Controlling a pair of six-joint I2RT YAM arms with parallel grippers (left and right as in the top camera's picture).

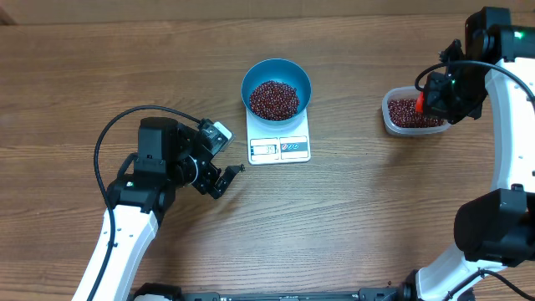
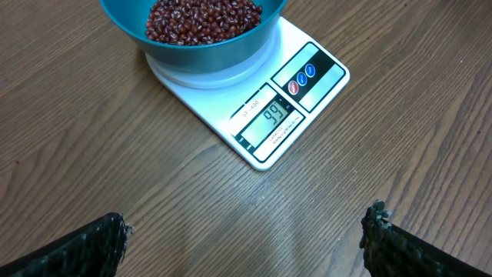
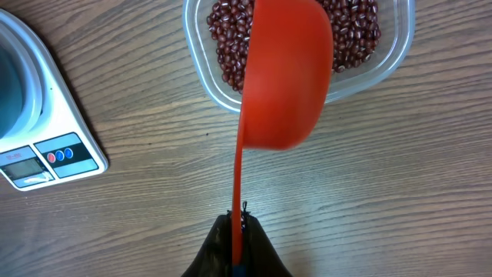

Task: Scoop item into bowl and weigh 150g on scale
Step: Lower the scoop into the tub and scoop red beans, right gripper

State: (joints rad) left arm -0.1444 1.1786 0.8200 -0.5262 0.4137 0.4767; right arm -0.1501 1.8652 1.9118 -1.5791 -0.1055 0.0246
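Wooden table (image 1: 359, 217): beans (image 1: 273, 99) in bowl (image 1: 277, 65), tub (image 1: 388, 113) (left end effector (image 2: 244, 227) apart, right end effector (image 3: 237, 225) clamping scoop (image 3: 284, 77)).

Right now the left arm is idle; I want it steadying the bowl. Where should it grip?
Likely the rim of the blue bowl, on the side facing the left gripper, coming from above, one finger inside, one outside. Its wall is round, smooth and handleless, and the red beans lie below the rim, leaving it bare.

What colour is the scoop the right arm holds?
Orange-red scoop, best seen in the right wrist view.
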